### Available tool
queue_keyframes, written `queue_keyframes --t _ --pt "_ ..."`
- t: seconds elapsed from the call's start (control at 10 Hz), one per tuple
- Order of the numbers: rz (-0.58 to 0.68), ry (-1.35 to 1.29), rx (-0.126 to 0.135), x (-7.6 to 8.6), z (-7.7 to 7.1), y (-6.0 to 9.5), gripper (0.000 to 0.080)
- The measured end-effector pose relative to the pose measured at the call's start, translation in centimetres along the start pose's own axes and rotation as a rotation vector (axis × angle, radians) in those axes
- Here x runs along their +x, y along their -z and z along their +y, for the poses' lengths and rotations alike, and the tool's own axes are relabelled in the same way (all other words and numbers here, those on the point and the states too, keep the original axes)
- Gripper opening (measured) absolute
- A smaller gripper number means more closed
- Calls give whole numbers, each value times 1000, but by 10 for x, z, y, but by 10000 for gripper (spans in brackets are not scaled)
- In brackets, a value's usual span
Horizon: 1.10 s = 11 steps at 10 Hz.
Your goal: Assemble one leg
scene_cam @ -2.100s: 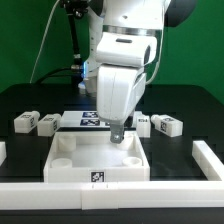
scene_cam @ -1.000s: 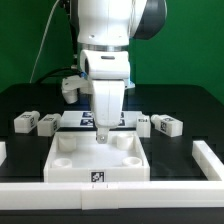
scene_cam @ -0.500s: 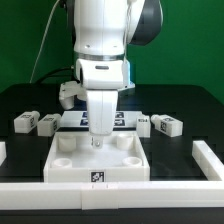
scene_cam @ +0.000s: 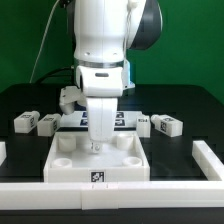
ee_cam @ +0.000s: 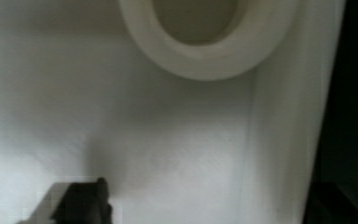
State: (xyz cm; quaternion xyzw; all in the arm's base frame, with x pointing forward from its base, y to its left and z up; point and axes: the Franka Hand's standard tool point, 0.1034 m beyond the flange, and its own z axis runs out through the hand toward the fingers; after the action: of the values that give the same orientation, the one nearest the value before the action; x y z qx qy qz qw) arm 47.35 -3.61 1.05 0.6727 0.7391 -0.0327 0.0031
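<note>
One arm stands upright over the panel, wrist vertical, gripper pointing straight down between the two rear sockets. You can't tell if it touches the panel. Its fingers are wide apart; they're open and not holding anything. The wrist view gives you two dark fingers, one over the panel floor near a socket. All the sockets you can see hold nothing. Legs lie loose on the desk: left legs and right legs, either side of the marker board, behind the panel.
</note>
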Motion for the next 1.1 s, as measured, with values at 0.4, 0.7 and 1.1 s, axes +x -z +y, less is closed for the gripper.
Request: queue_keyframes --t 0.4,0.7,1.1 --pt "0 -1 -1 0 0 0 96" --pt "0 -1 -9 -1 2 1 59" --pt "5 -53 -11 14 4 2 59"
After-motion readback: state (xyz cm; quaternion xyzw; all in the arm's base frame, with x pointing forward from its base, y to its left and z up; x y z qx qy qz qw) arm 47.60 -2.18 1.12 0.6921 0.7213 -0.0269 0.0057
